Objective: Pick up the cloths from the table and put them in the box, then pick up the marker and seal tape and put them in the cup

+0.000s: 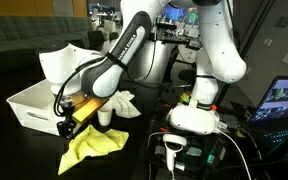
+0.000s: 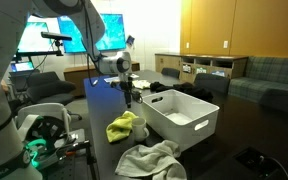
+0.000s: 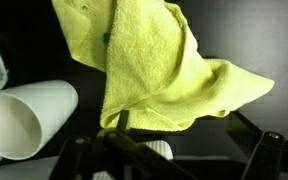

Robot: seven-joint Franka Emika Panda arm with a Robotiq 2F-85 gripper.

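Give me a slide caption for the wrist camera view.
Wrist view: crumpled yellow cloth lying on the black table, white cup beside it.

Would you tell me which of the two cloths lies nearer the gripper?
The yellow cloth, which fills the wrist view; the white cloth lies farther off.

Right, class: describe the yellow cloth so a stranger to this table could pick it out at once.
Find the wide black tabletop, then the large white rectangular plastic bin on it. Beside the bin lies a crumpled bright yellow fabric cloth. Its neighbour, the crumpled white fabric rag, is pale; only this one is yellow.
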